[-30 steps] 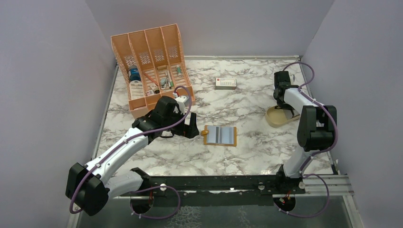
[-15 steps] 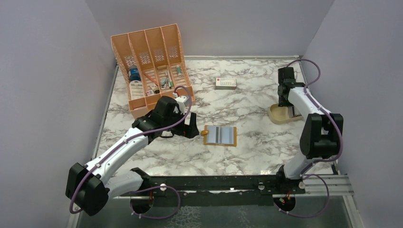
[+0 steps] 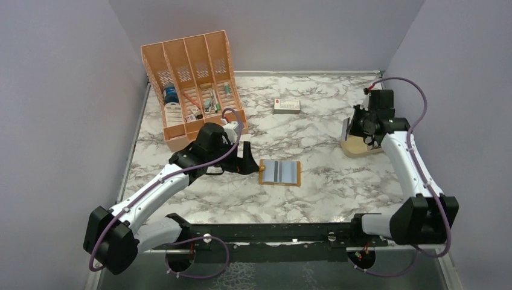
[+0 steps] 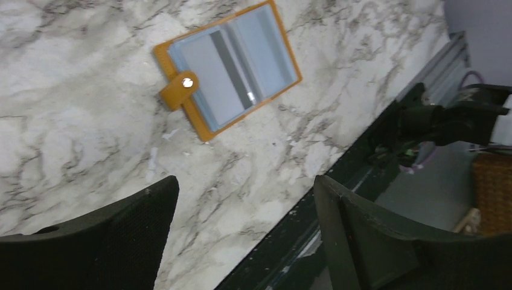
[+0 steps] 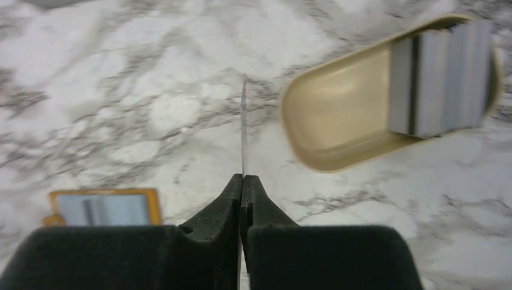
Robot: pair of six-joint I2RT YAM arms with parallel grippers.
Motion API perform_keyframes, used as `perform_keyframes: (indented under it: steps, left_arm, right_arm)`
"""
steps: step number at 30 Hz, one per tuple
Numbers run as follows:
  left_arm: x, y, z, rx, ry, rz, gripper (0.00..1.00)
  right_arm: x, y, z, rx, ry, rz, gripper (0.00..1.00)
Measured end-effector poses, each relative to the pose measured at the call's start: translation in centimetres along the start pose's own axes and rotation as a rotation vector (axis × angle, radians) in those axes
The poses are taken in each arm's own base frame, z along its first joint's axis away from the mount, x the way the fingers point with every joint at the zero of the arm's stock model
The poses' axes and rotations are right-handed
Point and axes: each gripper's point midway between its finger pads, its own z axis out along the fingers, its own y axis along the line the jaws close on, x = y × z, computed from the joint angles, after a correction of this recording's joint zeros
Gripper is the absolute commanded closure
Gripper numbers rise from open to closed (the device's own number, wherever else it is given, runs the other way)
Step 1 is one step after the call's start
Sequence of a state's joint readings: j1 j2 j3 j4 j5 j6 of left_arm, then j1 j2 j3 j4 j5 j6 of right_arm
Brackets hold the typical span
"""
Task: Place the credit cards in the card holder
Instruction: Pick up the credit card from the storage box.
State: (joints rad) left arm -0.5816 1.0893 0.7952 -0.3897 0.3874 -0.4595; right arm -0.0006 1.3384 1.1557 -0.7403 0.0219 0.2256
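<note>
The card holder [image 3: 279, 172] lies open on the marble table, grey-blue pockets up, orange stud tab to its left; it also shows in the left wrist view [image 4: 229, 66] and the right wrist view [image 5: 105, 208]. My left gripper [image 3: 247, 158] [image 4: 244, 187] is open just left of the holder, with nothing between its fingers. My right gripper [image 3: 357, 127] [image 5: 243, 178] is shut on one credit card [image 5: 244, 127], seen edge-on, held above the table beside the tan dish [image 5: 338, 121]. More credit cards [image 5: 444, 78] stand in that dish.
A large orange desk organiser [image 3: 193, 84] with small items stands at the back left. A white box with a red mark [image 3: 287, 106] lies at the back centre. Purple walls close three sides; a black rail [image 3: 272, 232] runs along the near edge.
My right gripper shut on a card in the dish and lifted it out, the arm swinging right. My left gripper edged toward the card holder.
</note>
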Motion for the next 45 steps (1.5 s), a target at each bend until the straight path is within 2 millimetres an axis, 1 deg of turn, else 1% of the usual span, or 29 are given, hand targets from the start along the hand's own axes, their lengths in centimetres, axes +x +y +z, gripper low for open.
perform_keyframes:
  steps: [3, 5, 6, 8, 11, 13, 15, 18, 21, 25, 28, 31, 33, 35, 38, 40, 41, 43, 45]
  left_arm:
    - [0.2, -1.7, 0.4, 0.104, -0.001, -0.067, 0.21]
    - [0.2, -2.9, 0.6, 0.17, -0.002, -0.125, 0.22]
    - [0.3, -3.6, 0.6, 0.206, 0.007, -0.171, 0.23]
    - [-0.3, -4.3, 0.7, 0.247, -0.016, -0.193, 0.26]
    - [-1.6, -5.6, 0.6, 0.311, -0.049, -0.257, 0.33]
    - [-2.4, -6.2, 0.6, 0.342, -0.068, -0.293, 0.42]
    - [-3.2, -6.8, 0.7, 0.374, -0.086, -0.336, 0.5]
    - [-3.9, -7.3, 0.8, 0.405, -0.096, -0.386, 0.53]
    - [-4.5, -7.7, 0.8, 0.426, -0.105, -0.41, 0.53]
    - [-4.8, -7.9, 0.9, 0.439, -0.111, -0.425, 0.45]
    - [-4.8, -8.0, 1.2, 0.445, -0.102, -0.434, 0.44]
    - [-4.6, -8.0, 1.5, 0.449, -0.086, -0.444, 0.53]
    - [-4.6, -8.2, 1.5, 0.459, -0.078, -0.445, 0.63]
    - [-4.6, -8.5, 1.4, 0.475, -0.076, -0.443, 0.76]
    - [-4.7, -9.1, 1.1, 0.5, -0.077, -0.433, 1.0]
    - [-4.9, -9.3, 1.0, 0.512, -0.08, -0.427, 1.0]
    - [-5.0, -9.4, 0.9, 0.518, -0.087, -0.418, 1.0]
    - [-5.0, -9.4, 1.0, 0.518, -0.087, -0.413, 1.0]
    - [-4.8, -9.2, 1.1, 0.515, -0.084, -0.41, 1.0]
  right_arm:
    - [0.7, 3.3, -2.0, -0.178, -0.044, 0.027, 0.99]
    - [1.8, 5.8, -2.9, -0.297, -0.048, 0.036, 0.99]
    - [2.7, 7.1, -3.2, -0.36, -0.041, 0.04, 0.99]
    - [4.5, 9.7, -3.7, -0.479, -0.017, 0.05, 0.99]
    - [7.7, 13.6, -4.7, -0.676, 0.036, 0.084, 0.99]
    - [9.7, 15.7, -5.5, -0.786, 0.072, 0.11, 0.99]
    - [11.3, 17.4, -6.5, -0.884, 0.1, 0.136, 0.99]
    - [12.4, 19.7, -8.3, -1.032, 0.118, 0.181, 0.99]
    - [12.3, 21.0, -9.9, -1.137, 0.112, 0.215, 0.99]
    - [11.8, 22.2, -12.0, -1.245, 0.094, 0.238, 0.99]
    - [11.7, 22.9, -13.1, -1.296, 0.087, 0.251, 0.99]
    - [11.6, 23.4, -14.1, -1.34, 0.087, 0.26, 0.99]
    - [11.6, 23.8, -14.6, -1.363, 0.09, 0.26, 0.99]
    - [11.8, 24.0, -14.6, -1.368, 0.1, 0.262, 0.99]
    - [12.2, 24.3, -14.3, -1.36, 0.121, 0.266, 0.99]
    - [12.4, 24.3, -13.9, -1.347, 0.127, 0.271, 0.97]
    - [12.6, 24.3, -13.5, -1.336, 0.133, 0.276, 0.94]
    - [12.7, 24.3, -13.1, -1.322, 0.132, 0.274, 0.82]
    - [13.0, 24.2, -12.7, -1.305, 0.13, 0.262, 0.73]
